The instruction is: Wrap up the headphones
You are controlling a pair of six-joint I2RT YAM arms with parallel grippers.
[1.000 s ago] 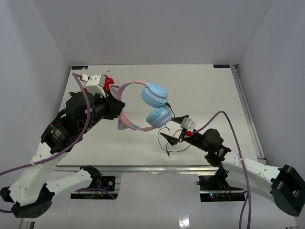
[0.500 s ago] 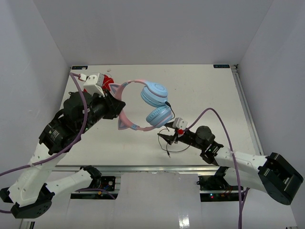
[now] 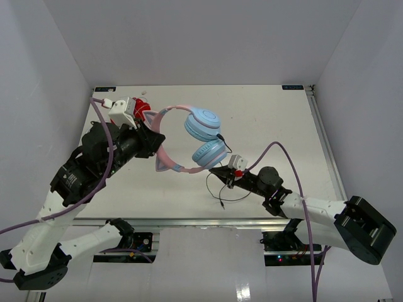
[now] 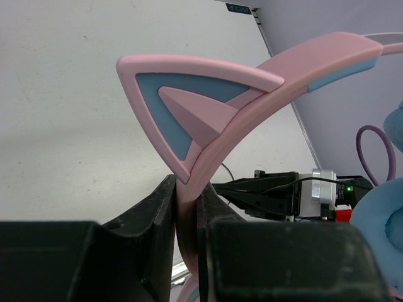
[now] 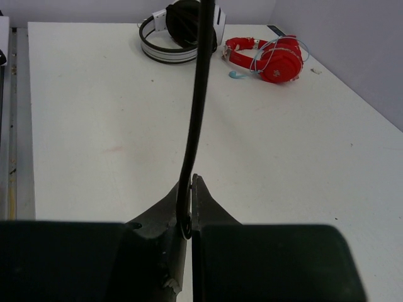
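Item: headphones (image 3: pixel 200 137), raised above the table (image 3: pixel 283 126), centre-left. Held by left gripper (image 4: pixel 187 192), clamped on the pink headband (image 4: pixel 271 104); right gripper (image 5: pixel 191 189) pinched tight on the thin dark cable (image 5: pixel 197 100), near side of earcups (image 3: pixel 204 123).

A: Quantity of headphones?
B: Three confirmed pairs: one pink-and-blue pair (image 3: pixel 201 135), one black-and-white pair (image 5: pixel 179 31), one red pair.
A: Cables?
B: One thin dark cable (image 5: pixel 198 94).
A: Arms and pincers?
B: Two arms: left arm (image 3: pixel 94 163), right arm (image 3: pixel 315 207). Two pincers: left pincer (image 4: pixel 187 189), right pincer (image 5: pixel 191 189).
A: Desks?
B: One desk (image 3: pixel 271 126).
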